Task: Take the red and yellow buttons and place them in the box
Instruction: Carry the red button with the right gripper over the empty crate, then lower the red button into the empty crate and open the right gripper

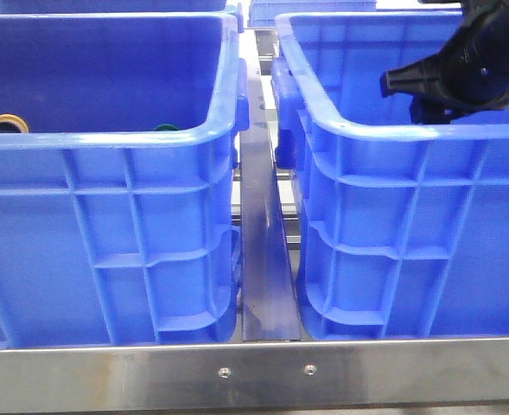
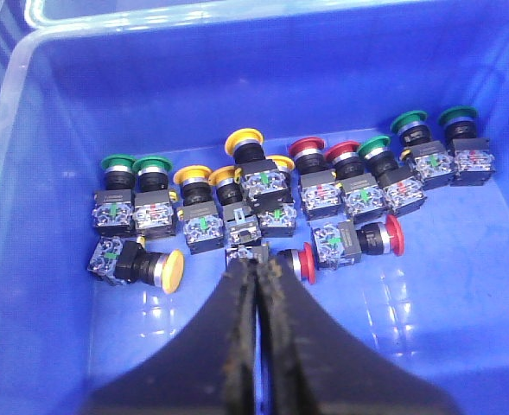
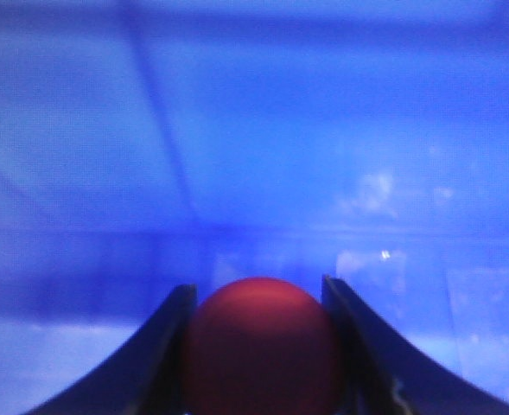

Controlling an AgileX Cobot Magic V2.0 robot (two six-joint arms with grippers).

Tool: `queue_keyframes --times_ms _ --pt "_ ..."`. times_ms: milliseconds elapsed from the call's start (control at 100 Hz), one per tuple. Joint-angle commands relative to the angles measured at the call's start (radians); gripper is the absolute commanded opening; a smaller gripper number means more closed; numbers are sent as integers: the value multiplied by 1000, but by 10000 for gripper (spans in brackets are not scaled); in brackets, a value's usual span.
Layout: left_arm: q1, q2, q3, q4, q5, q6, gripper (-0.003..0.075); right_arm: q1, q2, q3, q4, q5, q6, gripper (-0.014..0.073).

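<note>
The right pincer (image 3: 258,346) is gripping a red button (image 3: 258,341), its dark red cap wedged snugly between both fingers (image 3: 163,363). In the front view the right arm (image 1: 466,65) is reaching down into the right-hand box (image 1: 392,233), black wrist tilted leftward just above the rim, and the pincer's own view is showing only blurred blue wall and floor around the cap.

Over in the left crate (image 1: 107,225), the left pincer (image 2: 258,285) is hanging with its tips pressed together, nothing between them, pointing down at a cluster of buttons on the crate floor. Right under its tips a red button (image 2: 306,264) is lying on its side, and a yellow button (image 2: 155,268) is lying tipped over off to one side. Behind them, more yellow, red and green-capped buttons (image 2: 133,164) are lying in a ragged row.
</note>
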Motion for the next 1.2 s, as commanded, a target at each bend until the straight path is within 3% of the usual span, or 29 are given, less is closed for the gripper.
queue_keyframes --times_ms 0,260,480,570,870,1190 --pt "4 -4 -25 20 -74 -12 -20 -10 -16 -33 -10 11 -5 168" --pt "4 -4 -25 20 -75 -12 -20 -10 14 -33 17 71 -5 213" --pt "4 -4 -25 20 -75 -12 -20 -10 -11 -32 32 68 -5 570" --pt "4 -4 -25 20 -75 -12 -20 -10 -41 -31 32 65 -5 660" --pt "4 -4 -25 14 -75 -12 -20 -10 -206 -2 62 65 -5 662" --pt "4 -4 -25 4 -75 -12 -20 -8 -538 201 81 127 -7 662"
